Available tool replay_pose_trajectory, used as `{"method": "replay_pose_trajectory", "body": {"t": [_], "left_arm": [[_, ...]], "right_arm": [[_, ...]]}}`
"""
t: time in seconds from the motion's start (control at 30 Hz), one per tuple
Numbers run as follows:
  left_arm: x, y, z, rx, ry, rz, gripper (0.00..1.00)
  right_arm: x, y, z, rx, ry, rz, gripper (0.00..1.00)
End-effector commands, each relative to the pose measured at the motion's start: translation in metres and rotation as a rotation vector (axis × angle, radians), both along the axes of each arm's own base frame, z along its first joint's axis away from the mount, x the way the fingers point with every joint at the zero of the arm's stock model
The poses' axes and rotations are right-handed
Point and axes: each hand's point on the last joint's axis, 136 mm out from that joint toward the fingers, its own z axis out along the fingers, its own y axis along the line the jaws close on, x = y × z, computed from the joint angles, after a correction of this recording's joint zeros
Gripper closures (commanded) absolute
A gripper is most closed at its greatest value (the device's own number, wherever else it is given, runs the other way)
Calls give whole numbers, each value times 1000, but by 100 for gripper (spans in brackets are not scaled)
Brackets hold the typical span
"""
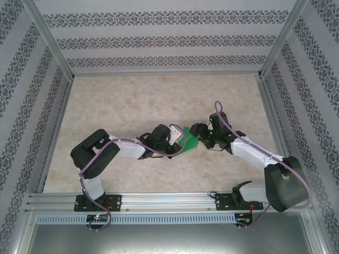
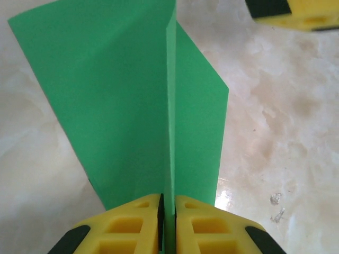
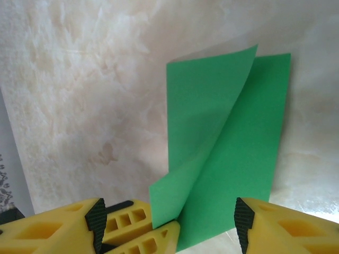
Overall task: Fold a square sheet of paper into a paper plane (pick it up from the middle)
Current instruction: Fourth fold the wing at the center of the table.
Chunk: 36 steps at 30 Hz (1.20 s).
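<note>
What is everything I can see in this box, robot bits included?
green paper sheet: one, bright green, mid-table between the arms, partly folded, one fold standing up.
tabletop: one, beige marbled, under everything.
walls: three, white with grey patterned stripes, back and both sides.
metal frame: one, silver, rail along the near edge, posts at the corners.
cables: two, purple, one along each arm.
left arm: one, black and white, reaching in from the left.
right arm: one, black and white, reaching in from the right.
left jaws: one pair, yellow and black, pinched shut on the sheet's upright fold.
right jaws: one pair, yellow and black, open, facing the sheet without gripping it.
</note>
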Motion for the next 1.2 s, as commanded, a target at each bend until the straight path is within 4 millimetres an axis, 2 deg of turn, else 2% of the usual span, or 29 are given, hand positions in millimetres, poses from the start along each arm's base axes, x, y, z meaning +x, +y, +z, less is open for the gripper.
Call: {"method": "replay_pose_trajectory", "body": {"t": [0.0, 0.33, 0.8, 1.17], "left_arm": [[-3, -2, -3, -25, 115, 39, 85], [1, 5, -2, -51, 162, 121, 85], [4, 8, -2, -138, 223, 203, 86], [4, 11, 0, -168, 232, 220, 86]], "right_arm": [[0, 5, 1, 23, -49, 59, 36], [3, 27, -20, 27, 4, 116, 60], [3, 28, -42, 33, 47, 102, 65], [7, 36, -53, 73, 71, 99, 63]]}}
